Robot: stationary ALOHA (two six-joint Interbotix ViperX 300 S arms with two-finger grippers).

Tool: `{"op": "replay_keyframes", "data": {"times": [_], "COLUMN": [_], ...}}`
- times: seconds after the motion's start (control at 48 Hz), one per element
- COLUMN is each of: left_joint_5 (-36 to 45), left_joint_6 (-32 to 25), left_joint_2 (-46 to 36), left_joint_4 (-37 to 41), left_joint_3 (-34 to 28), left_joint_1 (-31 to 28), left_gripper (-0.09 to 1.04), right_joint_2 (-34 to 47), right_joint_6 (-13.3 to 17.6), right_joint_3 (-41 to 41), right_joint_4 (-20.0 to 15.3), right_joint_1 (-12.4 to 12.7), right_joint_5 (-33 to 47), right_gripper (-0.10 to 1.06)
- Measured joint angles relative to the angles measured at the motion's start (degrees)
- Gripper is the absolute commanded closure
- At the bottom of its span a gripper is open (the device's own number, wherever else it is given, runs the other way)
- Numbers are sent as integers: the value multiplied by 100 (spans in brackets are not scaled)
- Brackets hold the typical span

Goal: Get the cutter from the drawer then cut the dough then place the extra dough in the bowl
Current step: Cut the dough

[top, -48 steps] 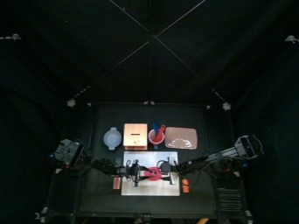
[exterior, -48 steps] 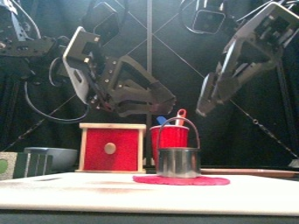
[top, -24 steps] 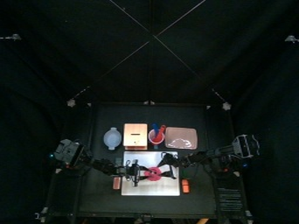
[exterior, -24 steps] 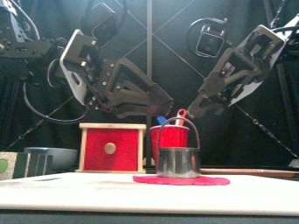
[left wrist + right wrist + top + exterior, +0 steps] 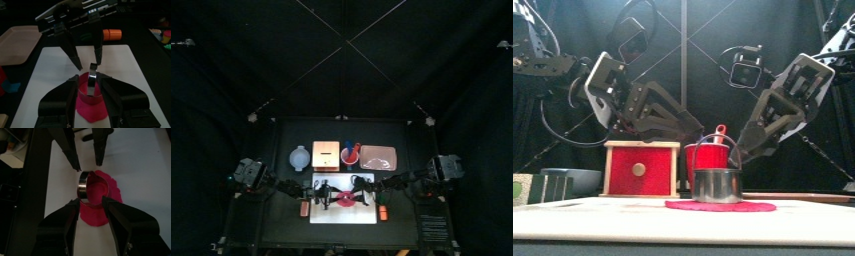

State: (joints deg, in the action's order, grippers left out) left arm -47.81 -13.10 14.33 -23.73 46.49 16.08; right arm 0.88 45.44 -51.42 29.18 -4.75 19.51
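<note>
The cutter (image 5: 718, 185) stands on the dough (image 5: 720, 206) at the board's (image 5: 345, 216) middle, with the left gripper (image 5: 91, 82) and right gripper (image 5: 90, 203) both open beside it; moving scraps to the bowl (image 5: 299, 157) remains to do.

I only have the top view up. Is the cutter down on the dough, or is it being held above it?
Observer: It is down. In the front view the cutter stands flat on the red dough, with its wire handle upright.
Operator: Is either gripper clamped on it?
Observer: No. The wrist views show the left gripper and the right gripper facing each other across the cutter. Both have their jaws open, and neither is closed on it.
</note>
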Motion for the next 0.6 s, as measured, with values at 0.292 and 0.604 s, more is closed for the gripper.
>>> {"op": "replay_keyframes", "data": {"times": [0.292,0.604], "left_joint_5": [396,536], "left_joint_6": [-9,-9], "left_joint_2": [88,308], "left_joint_4": [158,308], "left_joint_3": [-88,-281], "left_joint_1": [0,-88], "left_gripper": [22,31], "right_joint_2": [35,35], "right_joint_6": [-9,18], "right_joint_3": [141,360], "right_joint_4": [-167,-193], "right_joint_1": [-176,-237], "right_joint_5": [-352,-738], "right_gripper": [20,21]}}
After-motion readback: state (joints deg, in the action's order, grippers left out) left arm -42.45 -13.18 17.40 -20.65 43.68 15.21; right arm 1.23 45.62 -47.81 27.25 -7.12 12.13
